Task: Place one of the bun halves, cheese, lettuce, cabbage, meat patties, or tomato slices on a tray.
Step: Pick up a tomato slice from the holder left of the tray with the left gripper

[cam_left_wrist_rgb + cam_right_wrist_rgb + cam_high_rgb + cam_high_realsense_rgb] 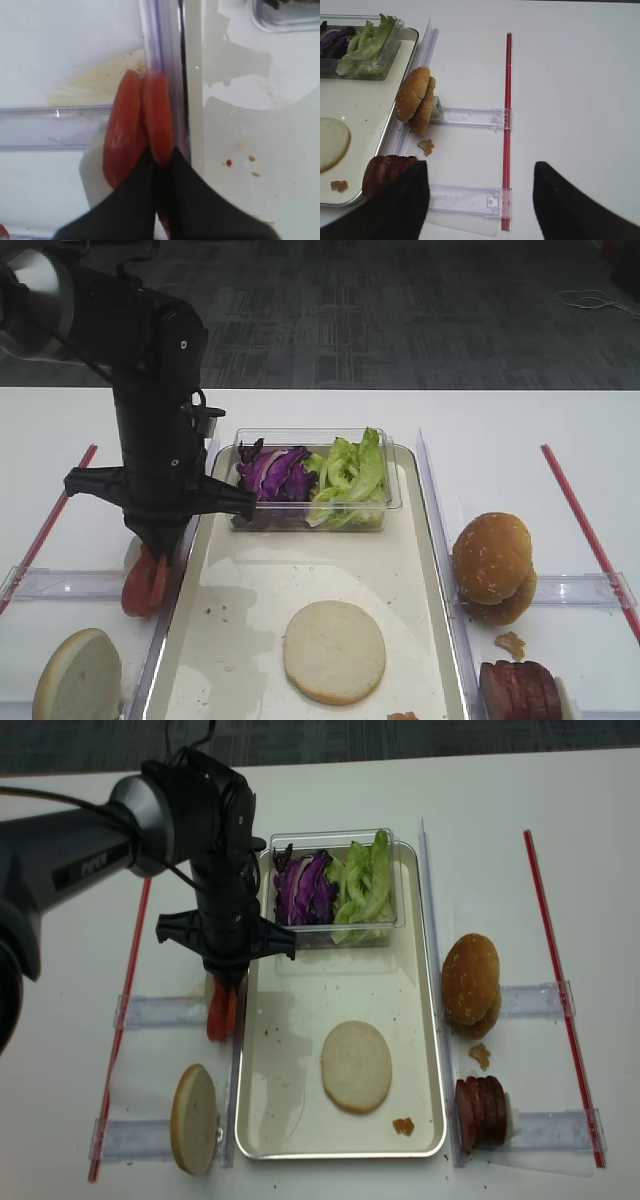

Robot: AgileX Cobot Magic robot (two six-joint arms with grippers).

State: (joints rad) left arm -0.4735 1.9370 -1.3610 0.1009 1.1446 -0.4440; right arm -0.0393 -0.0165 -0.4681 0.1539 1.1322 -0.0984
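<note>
My left gripper (159,165) is shut on one of the upright red tomato slices (156,115) (145,585), just left of the cream tray's (240,570) rim. A second slice leans against the held one. A pale bun half (334,651) lies cut face up on the tray, and another (78,677) stands at the front left. The cabbage (275,472) and lettuce (350,478) fill a clear box. Right of the tray are seeded bun halves (415,97) and meat patties (382,172). My right gripper (480,170) hangs open above the table there. No cheese is in view.
The clear plastic box (395,502) sits at the tray's far end. Clear plastic rails (578,589) and red strips (590,530) run on the table on both sides of the tray. Crumbs (425,146) lie by the seeded buns.
</note>
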